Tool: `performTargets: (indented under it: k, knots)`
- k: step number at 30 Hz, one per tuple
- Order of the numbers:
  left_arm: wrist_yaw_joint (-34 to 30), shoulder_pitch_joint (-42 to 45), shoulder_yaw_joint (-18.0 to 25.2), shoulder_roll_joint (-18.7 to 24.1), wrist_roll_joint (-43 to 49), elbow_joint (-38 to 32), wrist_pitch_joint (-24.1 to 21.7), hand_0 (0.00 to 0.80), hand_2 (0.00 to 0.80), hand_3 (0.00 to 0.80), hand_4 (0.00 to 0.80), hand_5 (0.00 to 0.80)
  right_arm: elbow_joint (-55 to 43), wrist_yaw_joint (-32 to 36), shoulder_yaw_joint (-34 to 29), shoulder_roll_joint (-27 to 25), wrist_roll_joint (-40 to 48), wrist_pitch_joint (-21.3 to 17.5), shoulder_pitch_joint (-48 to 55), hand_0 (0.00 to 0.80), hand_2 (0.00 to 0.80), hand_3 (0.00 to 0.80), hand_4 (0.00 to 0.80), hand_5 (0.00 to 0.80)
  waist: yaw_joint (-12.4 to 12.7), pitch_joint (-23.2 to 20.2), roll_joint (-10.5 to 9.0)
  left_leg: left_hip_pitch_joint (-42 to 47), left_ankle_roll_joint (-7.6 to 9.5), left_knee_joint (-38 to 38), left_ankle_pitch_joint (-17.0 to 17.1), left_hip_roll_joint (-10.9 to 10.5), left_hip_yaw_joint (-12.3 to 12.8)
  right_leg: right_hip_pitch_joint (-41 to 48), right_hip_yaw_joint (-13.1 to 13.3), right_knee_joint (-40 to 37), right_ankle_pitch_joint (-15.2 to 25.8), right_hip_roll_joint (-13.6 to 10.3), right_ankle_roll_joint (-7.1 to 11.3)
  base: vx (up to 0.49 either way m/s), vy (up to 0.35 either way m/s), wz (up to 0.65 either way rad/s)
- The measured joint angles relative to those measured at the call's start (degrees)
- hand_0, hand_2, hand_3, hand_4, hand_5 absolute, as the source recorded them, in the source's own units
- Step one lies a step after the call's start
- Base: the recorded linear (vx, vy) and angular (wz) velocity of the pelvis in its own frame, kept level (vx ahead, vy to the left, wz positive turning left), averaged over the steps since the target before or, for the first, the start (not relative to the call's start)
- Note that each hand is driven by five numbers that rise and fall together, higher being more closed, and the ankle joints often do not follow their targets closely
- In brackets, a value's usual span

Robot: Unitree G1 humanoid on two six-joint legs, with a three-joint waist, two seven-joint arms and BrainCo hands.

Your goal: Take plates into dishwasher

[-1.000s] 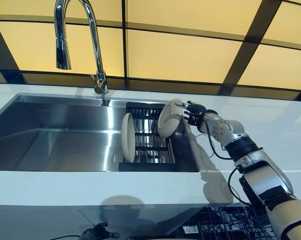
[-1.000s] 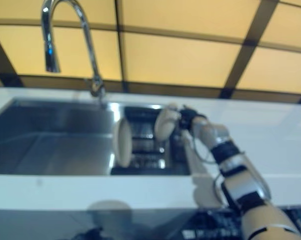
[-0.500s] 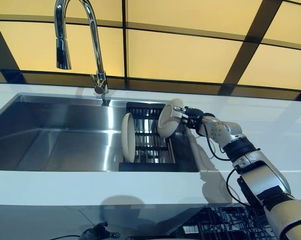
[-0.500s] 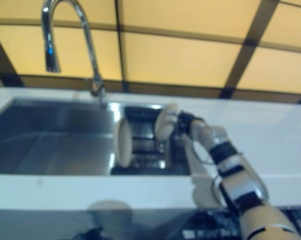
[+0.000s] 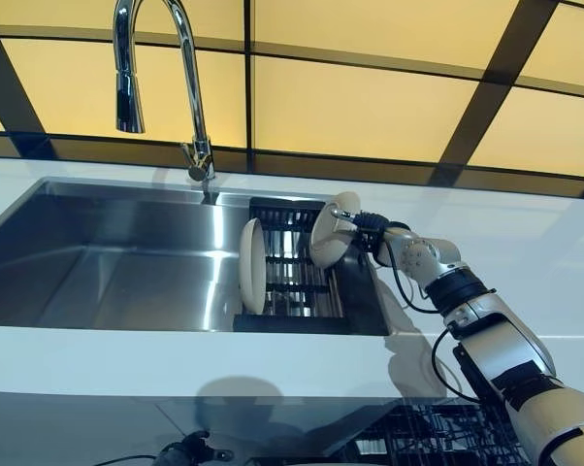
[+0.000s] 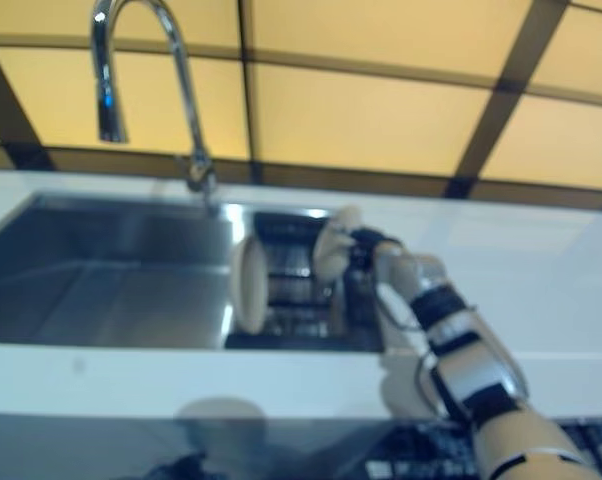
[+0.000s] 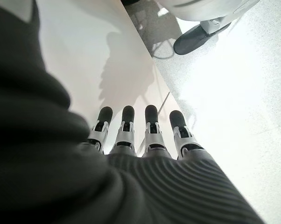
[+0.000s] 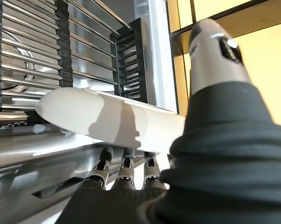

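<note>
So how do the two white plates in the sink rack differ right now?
The right white plate rests tilted in the black sink rack, with the right hand's open fingers around its edge; the left white plate stands upright in the rack, untouched. The left one sits lower. Both are round and white.

Right hand sits lower and further left than a second ago, closer to the dish rack in the sink. Plate's lower edge is still where it was at the rack bars, and the gap to the second plate standing in the rack is unchanged. Forearm is stretched out flatter over the desk. The whole view has also shifted slightly: camera move.
</note>
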Motion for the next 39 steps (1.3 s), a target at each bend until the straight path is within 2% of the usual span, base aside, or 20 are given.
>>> performTargets:
  k: [25, 26, 27, 28, 29, 30, 31, 39]
  knots:
    - [0.1, -0.3, -1.2, -0.4, -0.9, 0.0, 0.0, 0.0, 0.0, 0.0, 0.0, 0.0, 4.9, -7.3, -0.1, 2.0, -1.8, -1.3, -2.2, 0.0, 0.0, 0.0, 0.0, 0.0, 0.3, 2.4, 0.4, -0.4, 0.01, 0.0, 0.0, 0.0, -0.7, -0.1, -0.3, 0.0, -0.1, -0.1, -0.05, -0.001, 0.001, 0.0]
    - [0.1, -0.3, -1.2, -0.4, -1.8, 0.0, 0.0, 0.0, 0.0, 0.0, 0.0, 0.0, 4.9, -7.3, -0.1, 2.0, -1.9, -1.3, -2.3, 0.075, 0.075, 0.075, 0.075, 0.075, 0.3, 2.4, 0.39, -0.4, 0.02, 0.0, 0.0, 0.0, -0.7, -0.2, -0.3, 0.0, -0.1, -0.1, -0.05, 0.0, 0.0, 0.0]
    - [0.1, -0.3, -1.2, -0.4, -2.2, 0.0, 0.0, 0.0, 0.0, 0.0, 0.0, 0.0, 4.9, -7.3, -0.1, 2.0, -1.9, -1.3, -2.3, 0.254, 0.254, 0.254, 0.254, 0.254, 0.3, 2.4, 0.38, -0.4, 0.02, 0.0, 0.0, 0.0, -0.7, -0.2, -0.4, 0.0, -0.1, -0.1, -0.05, 0.0, 0.0, 0.0]
    - [0.1, -0.3, -1.2, -0.4, -2.2, -0.1, 0.0, 0.0, 0.0, 0.0, 0.0, 0.0, 4.9, -7.3, -0.1, 2.0, -2.0, -1.3, -2.3, 0.477, 0.477, 0.477, 0.477, 0.477, 0.3, 2.5, 0.37, -0.4, 0.02, 0.0, 0.0, 0.0, -0.7, -0.2, -0.4, 0.0, -0.1, -0.1, -0.05, 0.0, 0.0, 0.0]
    - [0.1, -0.4, -1.2, -0.4, -2.2, -0.1, 0.0, 0.0, 0.0, 0.0, 0.0, 0.0, 4.9, -7.2, -0.1, 2.0, -2.3, -1.3, -2.3, 0.508, 0.508, 0.508, 0.508, 0.508, 0.3, 2.6, 0.35, -0.5, 0.02, 0.0, 0.0, 0.0, -0.7, -0.2, -0.4, 0.0, -0.1, -0.1, -0.05, 0.0, 0.0, 0.0]
    - [0.1, -0.6, -1.2, -0.3, -2.2, -0.1, 0.0, 0.0, 0.0, 0.0, 0.0, 0.0, 4.9, -7.1, -0.1, 2.0, -2.7, -1.3, -2.5, 0.718, 0.718, 0.718, 0.718, 0.718, 0.3, 3.1, 0.27, -0.5, 0.01, 0.1, 0.0, 0.0, -0.7, -0.2, -0.4, 0.0, -0.1, -0.1, -0.05, 0.0, 0.0, 0.0]
    - [0.1, -0.8, -1.2, -0.3, -2.2, -0.1, 0.0, 0.0, 0.0, 0.0, 0.0, 0.0, 4.9, -7.0, -0.1, 2.0, -3.0, -1.3, -2.9, 0.8, 0.8, 0.8, 0.8, 0.8, 0.3, 3.5, 0.22, -0.6, 0.01, 0.2, 0.0, 0.0, -0.8, -0.2, -0.4, 0.0, -0.1, -0.1, -0.05, 0.0, 0.0, 0.0]
    - [0.2, -1.3, -1.2, -0.4, -2.2, -0.1, 0.0, 0.0, 0.0, 0.0, 0.0, 0.0, 4.9, -7.0, -0.1, 2.0, -5.2, -2.1, -3.6, 0.8, 0.8, 0.8, 0.8, 0.8, 0.4, 3.8, 0.28, -1.1, -0.03, 0.5, 0.0, 0.0, -0.9, -0.5, -0.5, 0.1, 0.1, -0.1, -0.23, 0.0, 0.0, 0.0]
